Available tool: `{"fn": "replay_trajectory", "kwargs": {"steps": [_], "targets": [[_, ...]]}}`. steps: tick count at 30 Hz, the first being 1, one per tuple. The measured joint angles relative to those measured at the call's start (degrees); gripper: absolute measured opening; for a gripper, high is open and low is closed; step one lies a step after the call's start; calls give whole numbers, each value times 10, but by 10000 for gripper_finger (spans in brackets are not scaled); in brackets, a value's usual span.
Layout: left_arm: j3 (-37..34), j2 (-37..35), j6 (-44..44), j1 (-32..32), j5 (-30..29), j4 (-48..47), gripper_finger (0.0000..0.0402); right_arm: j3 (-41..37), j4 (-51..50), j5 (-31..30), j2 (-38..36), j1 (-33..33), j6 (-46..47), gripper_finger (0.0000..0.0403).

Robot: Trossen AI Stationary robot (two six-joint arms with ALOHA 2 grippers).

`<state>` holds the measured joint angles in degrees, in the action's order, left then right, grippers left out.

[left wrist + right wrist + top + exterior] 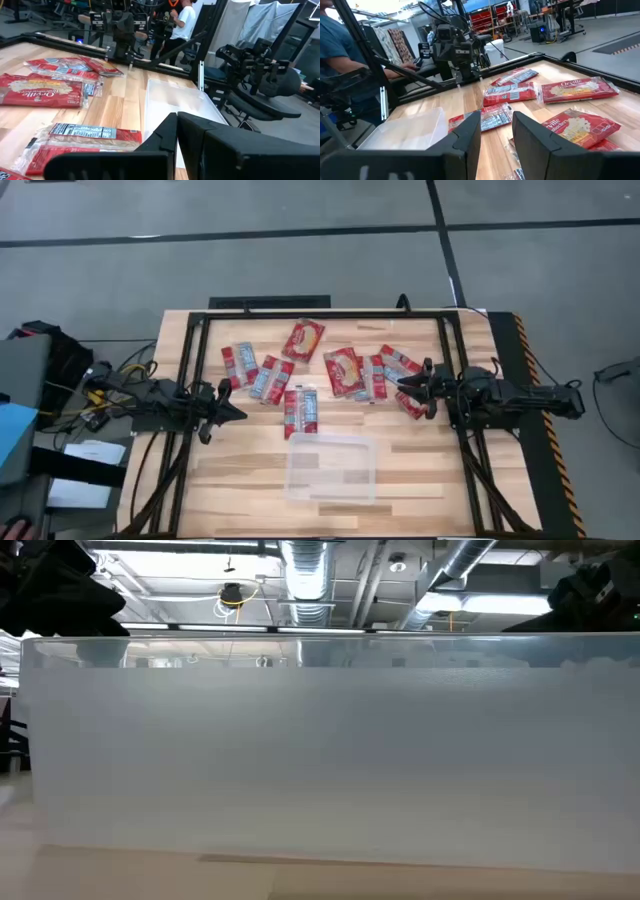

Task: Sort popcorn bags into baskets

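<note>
Several red popcorn bags (350, 370) lie flat and scattered over the table's far middle, and one bag (300, 410) lies just beyond the clear bin (332, 468). My left gripper (236, 410) hovers shut at the left, near the left-hand bags (255, 372). In its wrist view the gripper (177, 119) points past a bag (85, 135) toward the bin (175, 100). My right gripper (405, 386) is open at the right end of the bag cluster. In its wrist view the fingers (495, 122) stand above bags (575, 125); I see no touch.
The clear bin's frosted wall (320, 740) fills the low view. A black frame (320, 315) runs round the table. Bare wood lies left and right of the bin along the near edge. Cables and boxes (60, 400) sit off the left edge. People show in the room beyond.
</note>
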<state>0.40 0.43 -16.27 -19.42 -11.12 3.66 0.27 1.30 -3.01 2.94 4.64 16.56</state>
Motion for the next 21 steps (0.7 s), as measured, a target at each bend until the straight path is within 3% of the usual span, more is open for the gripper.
{"fn": "replay_trajectory", "kwargs": {"steps": [21], "targets": [[0,0,0,0,0,0,0,0,0,0,0,0,0,136]]}}
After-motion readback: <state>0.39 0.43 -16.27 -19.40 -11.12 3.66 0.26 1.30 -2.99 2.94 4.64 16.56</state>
